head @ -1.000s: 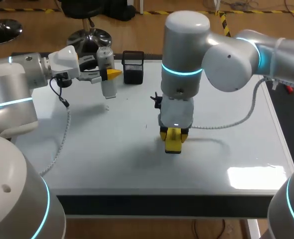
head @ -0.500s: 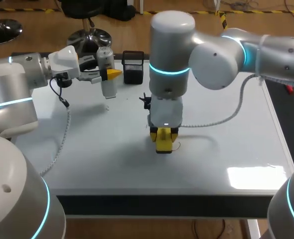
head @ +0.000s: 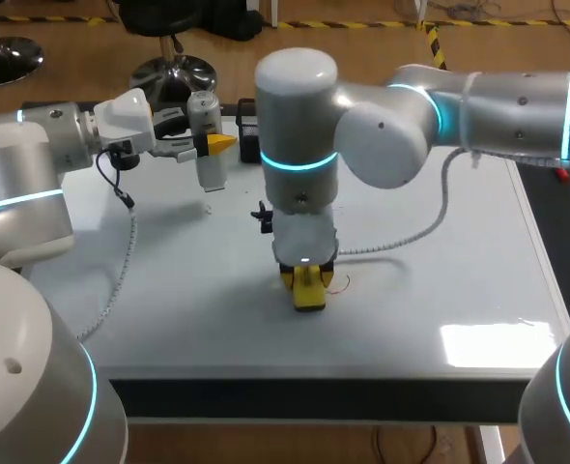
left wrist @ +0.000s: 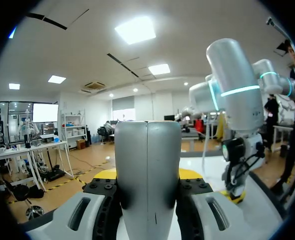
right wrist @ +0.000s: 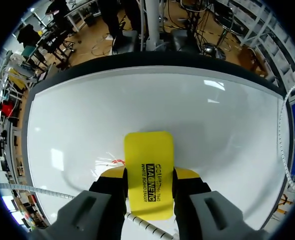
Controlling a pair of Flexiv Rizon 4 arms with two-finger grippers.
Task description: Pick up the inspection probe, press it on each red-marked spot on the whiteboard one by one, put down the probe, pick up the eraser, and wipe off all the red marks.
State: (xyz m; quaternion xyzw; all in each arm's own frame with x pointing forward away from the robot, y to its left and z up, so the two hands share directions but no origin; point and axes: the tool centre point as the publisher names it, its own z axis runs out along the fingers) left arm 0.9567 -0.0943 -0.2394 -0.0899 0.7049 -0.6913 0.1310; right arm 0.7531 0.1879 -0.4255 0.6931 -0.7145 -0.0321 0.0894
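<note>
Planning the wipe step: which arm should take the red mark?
Right. The right pincer is shut on the eraser, beside the red mark; the left pincer holds the probe, far off.

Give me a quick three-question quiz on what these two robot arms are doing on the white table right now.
1. True or false: the right pincer is shut on a yellow eraser.
2. What does the left pincer hold? A) nothing B) the inspection probe C) a marker pen
3. What colour is the mark beside the eraser on the whiteboard?

Key: 1 true; 2 B; 3 red.
</note>
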